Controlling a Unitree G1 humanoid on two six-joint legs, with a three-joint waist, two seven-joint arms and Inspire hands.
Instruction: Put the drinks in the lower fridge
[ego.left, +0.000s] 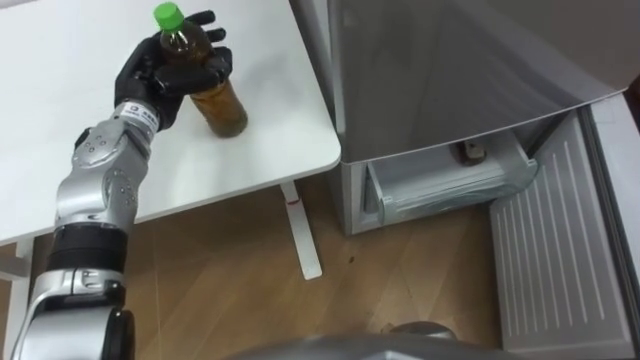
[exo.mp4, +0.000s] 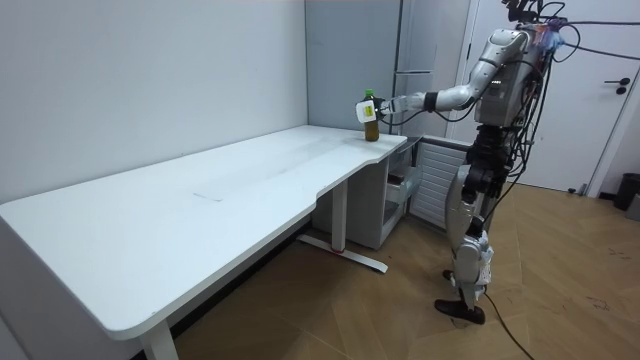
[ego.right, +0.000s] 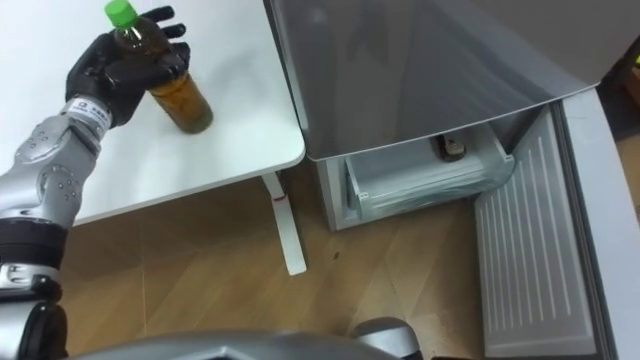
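The drink bottle (ego.left: 222, 108), amber with a green cap (ego.left: 168, 14), stands at the far end of the reach, near the bench corner beside the fridge, and it leans slightly in the robot's grasp.

Nearest the robot, at its lower right, the lower fridge door (ego.left: 560, 250) hangs wide open. Just behind it the pale drawer (ego.left: 440, 190) is pulled out under the grey upper fridge body (ego.left: 450, 70). A small dark item (ego.left: 470, 151), probably a drink, lies at the back of the drawer. Further off and to the left is the white bench (ego.left: 270, 130). The left hand (ego.left: 160, 75) reaches across it, its black fingers curled round the bottle's shoulder and neck. The base rests on the bench.

The step in hand looks like the grasp. To do it well, the fingers should be firm on the bottle before anything else moves, since a high grip lets the heavy lower end swing. The bottle should rise straight up clear of the bench, then travel right past the corner. The upper fridge body overhangs the drawer, so the approach is best made low and from the front, with the robot bending. The bottle should land in the free part of the drawer, beside the dark item rather than on it.
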